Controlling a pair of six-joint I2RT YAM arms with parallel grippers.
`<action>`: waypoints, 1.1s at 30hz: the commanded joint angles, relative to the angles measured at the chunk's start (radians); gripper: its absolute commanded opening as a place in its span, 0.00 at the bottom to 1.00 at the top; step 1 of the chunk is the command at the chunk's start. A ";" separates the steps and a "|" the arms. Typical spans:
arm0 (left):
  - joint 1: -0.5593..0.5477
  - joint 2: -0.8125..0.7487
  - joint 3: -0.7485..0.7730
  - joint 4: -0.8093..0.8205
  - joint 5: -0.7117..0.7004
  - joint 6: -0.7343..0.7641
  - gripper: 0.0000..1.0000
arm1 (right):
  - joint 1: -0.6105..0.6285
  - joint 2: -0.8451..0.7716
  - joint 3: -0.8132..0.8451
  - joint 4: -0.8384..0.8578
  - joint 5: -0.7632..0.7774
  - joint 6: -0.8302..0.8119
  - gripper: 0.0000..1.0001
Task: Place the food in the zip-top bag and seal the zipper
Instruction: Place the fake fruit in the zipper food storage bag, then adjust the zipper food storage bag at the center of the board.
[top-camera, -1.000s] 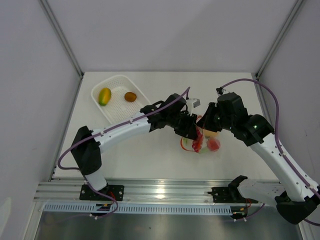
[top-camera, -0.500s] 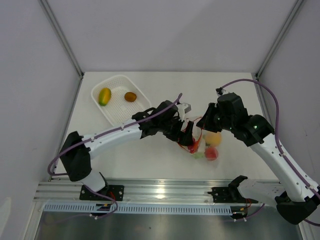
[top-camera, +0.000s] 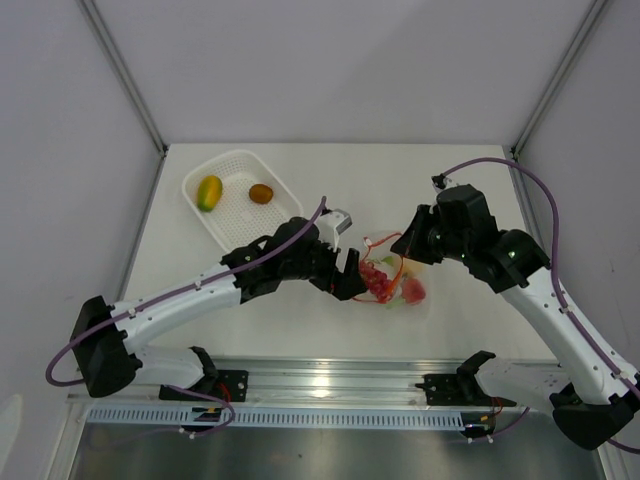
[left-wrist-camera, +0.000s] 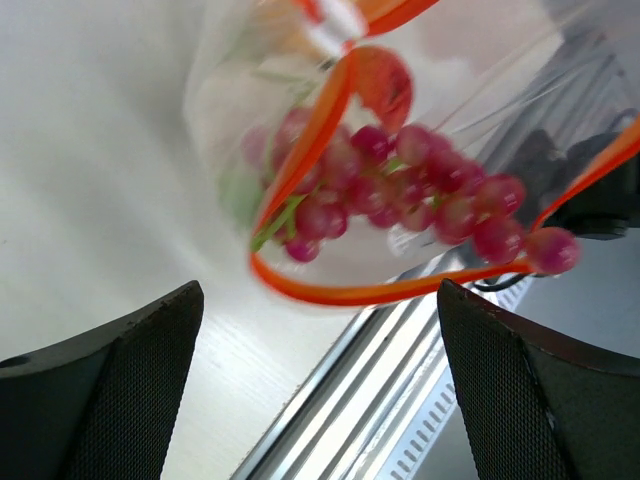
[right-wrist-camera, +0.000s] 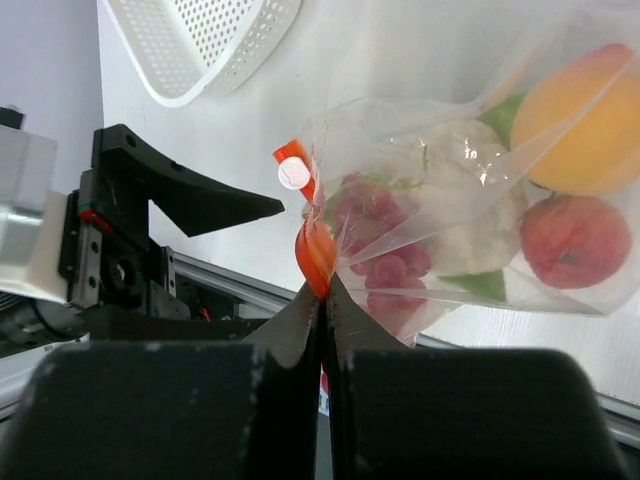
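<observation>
Clear, crinkly plastic zip-top bag (right-wrist-camera: 450, 190), near the white table's (top-camera: 300, 180) front edge, holds a red grape cluster (left-wrist-camera: 400, 195). The right gripper (right-wrist-camera: 322, 300) pinches its red-orange zipper strip (right-wrist-camera: 317, 255); the left gripper (left-wrist-camera: 320, 330) gapes wide beside the mouth, empty.

White table (top-camera: 340, 180) boxed by pale walls (top-camera: 350, 70), apparently evenly lit, metal rail (top-camera: 320, 380) along near edge.

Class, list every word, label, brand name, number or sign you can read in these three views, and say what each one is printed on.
None: no text can be read in any view.
The zip-top bag, its zipper and the white mesh basket show no print.
The small white round tab at the zipper's end bears no mark that can be made out.
</observation>
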 joint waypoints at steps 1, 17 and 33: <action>0.002 -0.072 -0.057 0.038 -0.092 -0.013 0.99 | -0.004 -0.030 0.003 0.061 -0.028 0.007 0.00; 0.010 0.025 0.049 0.040 -0.118 -0.004 0.83 | -0.004 -0.055 -0.046 0.077 -0.118 -0.004 0.00; 0.030 0.197 0.209 -0.049 -0.068 -0.021 0.45 | -0.003 -0.081 -0.061 0.095 -0.150 -0.004 0.00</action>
